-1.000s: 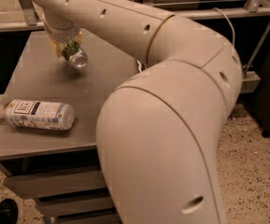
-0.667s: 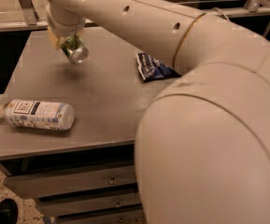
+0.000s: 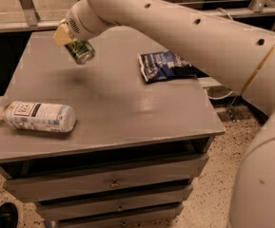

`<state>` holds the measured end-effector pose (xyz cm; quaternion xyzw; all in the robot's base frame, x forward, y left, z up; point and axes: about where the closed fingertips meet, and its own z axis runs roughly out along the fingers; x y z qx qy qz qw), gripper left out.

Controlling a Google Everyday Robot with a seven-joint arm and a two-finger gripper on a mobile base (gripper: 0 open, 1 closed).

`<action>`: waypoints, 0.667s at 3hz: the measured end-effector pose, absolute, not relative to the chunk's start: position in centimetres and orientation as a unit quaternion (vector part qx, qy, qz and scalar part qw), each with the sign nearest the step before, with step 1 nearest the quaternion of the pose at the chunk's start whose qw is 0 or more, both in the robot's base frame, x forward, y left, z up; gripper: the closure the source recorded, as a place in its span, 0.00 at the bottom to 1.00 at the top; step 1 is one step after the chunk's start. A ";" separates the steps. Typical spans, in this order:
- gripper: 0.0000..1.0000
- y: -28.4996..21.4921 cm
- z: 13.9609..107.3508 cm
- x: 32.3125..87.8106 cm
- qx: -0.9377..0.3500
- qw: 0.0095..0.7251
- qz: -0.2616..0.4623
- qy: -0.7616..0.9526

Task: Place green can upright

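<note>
The green can [image 3: 80, 51] is held tilted in the air above the far left part of the grey table [image 3: 113, 103], its silver end pointing down toward me. My gripper [image 3: 69, 38] is at the end of the big white arm that comes in from the right, and it is shut on the green can's upper part. The yellowish fingers [image 3: 61, 34] show beside the can. The can's shadow lies on the tabletop below it.
A clear plastic water bottle [image 3: 34, 116] with a white label lies on its side at the table's front left. A dark blue snack bag [image 3: 164, 65] lies at the back right. Drawers [image 3: 113, 184] are under the tabletop. A metal rail runs behind.
The arm has swung up and to the right, uncovering the table's right side and the blue bag. The can stays held above the far left of the table, slightly lifted.
</note>
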<state>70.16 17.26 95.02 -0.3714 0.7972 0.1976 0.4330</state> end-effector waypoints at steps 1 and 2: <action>1.00 15.7 96.7 69.1 -0.367 0.480 0.248 0.757; 1.00 14.3 97.5 67.0 -0.353 0.526 0.289 0.718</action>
